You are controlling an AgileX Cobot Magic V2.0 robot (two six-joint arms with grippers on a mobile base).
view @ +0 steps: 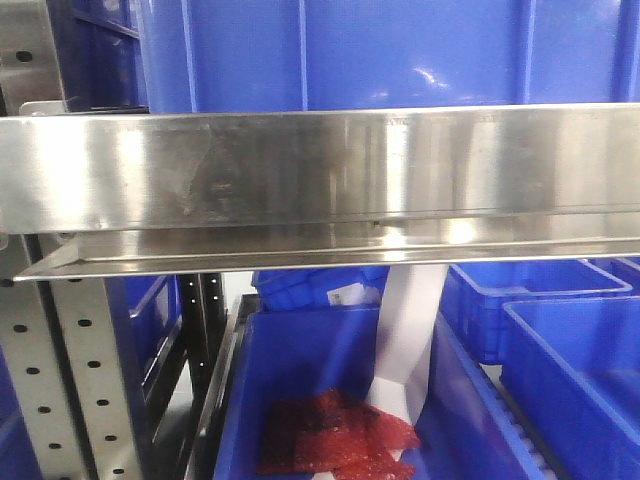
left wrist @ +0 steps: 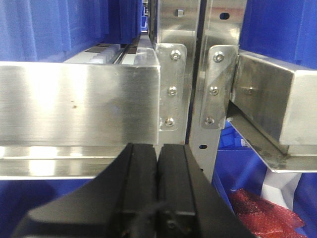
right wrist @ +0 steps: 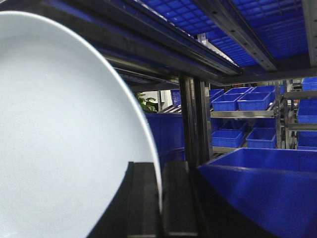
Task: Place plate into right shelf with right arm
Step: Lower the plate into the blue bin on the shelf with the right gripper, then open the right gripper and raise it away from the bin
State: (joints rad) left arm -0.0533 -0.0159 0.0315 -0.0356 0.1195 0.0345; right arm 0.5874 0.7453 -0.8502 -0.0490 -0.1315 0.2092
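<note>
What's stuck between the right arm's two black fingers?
The rim of the plain white round plate, pinched by the right gripper, in the right wrist view.

Warehouse storeroom, steel racks (view: 330, 170), blue bins (right wrist: 253, 101)

Red crinkled packets (view: 335, 440) lie at the foot of a white strip (view: 410, 320); far off — green leaves (right wrist: 147, 103).

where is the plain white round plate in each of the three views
Exterior front-facing: not in it.
Left wrist: not in it.
Right wrist: white round plate fills the left half, rim pinched in the right gripper at bottom centre.
Shared landmark: blue plastic bins, visible in all three views.
</note>
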